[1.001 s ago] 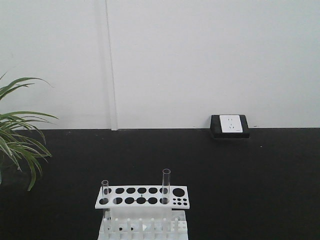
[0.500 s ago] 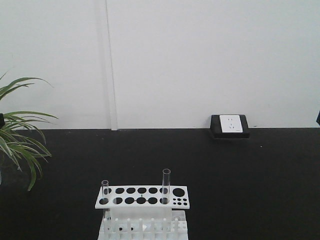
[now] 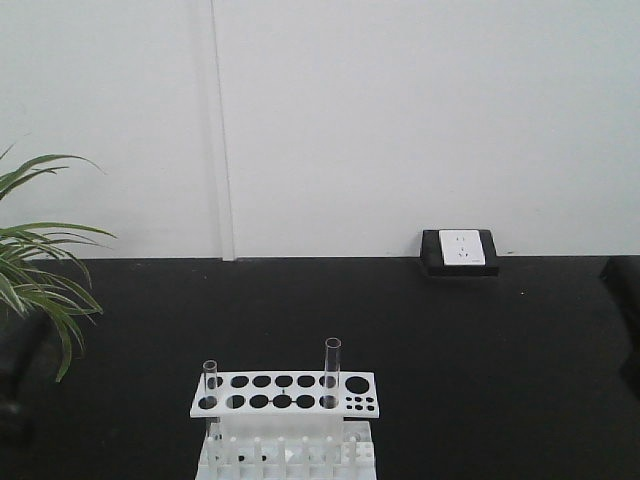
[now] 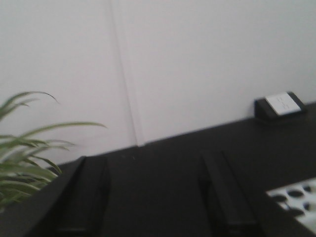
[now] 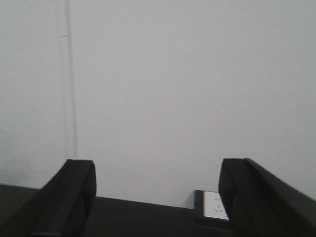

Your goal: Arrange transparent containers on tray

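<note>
Rack [image 3: 285, 391] held left tube [image 3: 210, 386] and right tube [image 3: 332, 372] upright, well apart. We saw left gripper [image 4: 153, 200] and right gripper [image 5: 158, 197] both spread wide, nothing between their fingers.

The left end effector [image 4: 154, 200] and the right end effector [image 5: 163, 197] each have two flat, matte black fingers [image 5: 69, 197] with straight edges.

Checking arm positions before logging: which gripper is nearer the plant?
Left. The left gripper sits right beside the plant leaves; the right gripper is far on the other side, facing the wall socket.
</note>
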Motion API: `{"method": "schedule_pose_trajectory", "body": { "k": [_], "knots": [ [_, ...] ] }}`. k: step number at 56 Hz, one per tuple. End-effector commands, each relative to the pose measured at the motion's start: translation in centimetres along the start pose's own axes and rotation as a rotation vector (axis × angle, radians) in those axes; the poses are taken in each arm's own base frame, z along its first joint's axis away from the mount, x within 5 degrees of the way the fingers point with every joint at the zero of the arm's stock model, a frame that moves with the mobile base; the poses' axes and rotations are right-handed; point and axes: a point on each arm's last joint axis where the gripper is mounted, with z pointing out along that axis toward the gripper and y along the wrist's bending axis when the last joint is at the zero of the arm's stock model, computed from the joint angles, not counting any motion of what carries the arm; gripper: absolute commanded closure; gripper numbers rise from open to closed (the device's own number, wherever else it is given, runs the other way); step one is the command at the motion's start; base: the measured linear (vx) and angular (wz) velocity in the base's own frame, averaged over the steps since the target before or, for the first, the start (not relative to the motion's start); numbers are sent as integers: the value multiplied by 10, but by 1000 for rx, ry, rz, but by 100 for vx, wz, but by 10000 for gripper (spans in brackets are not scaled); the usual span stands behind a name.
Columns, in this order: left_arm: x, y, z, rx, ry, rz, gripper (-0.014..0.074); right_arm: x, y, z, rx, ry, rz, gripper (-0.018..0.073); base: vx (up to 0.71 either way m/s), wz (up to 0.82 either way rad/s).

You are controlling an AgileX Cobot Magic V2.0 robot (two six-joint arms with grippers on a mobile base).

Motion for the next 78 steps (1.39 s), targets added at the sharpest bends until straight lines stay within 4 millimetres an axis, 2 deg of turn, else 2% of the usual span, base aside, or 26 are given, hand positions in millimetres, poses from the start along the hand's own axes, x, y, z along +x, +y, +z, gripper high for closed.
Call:
{"method": "schedule_pose_trajectory", "body": {
  "k": [1,10,23,34,46,53,68,78],
  "knots": [
    [5,-17,2,103,-88,-1,117,-8,15,1,-176,-91,-33,24,0,0],
    [29,-36,26,228,-53,-35,119,0,20,6,-254,-65,-2,24,0,0],
    [59,-47,87,290,-87,-83,119,7,16,12,-226,-50,34,24,0,0],
    [73,-53,133,308,-84,-84,119,7,16,12,-222,-53,-21,24,0,0],
    [82,-54,168,296,-89,-88,119,6,15,12,-206,-61,-25,24,0,0],
    [87,-52,177,260,-84,-117,119,6,14,12,-197,-63,-27,24,0,0],
    [101,-52,182,246,-40,-133,123,6,14,12,-198,-63,-28,24,0,0],
    [107,-53,183,248,-27,-145,182,6,14,12,-198,-63,-28,41,0,0]
  ]
}}
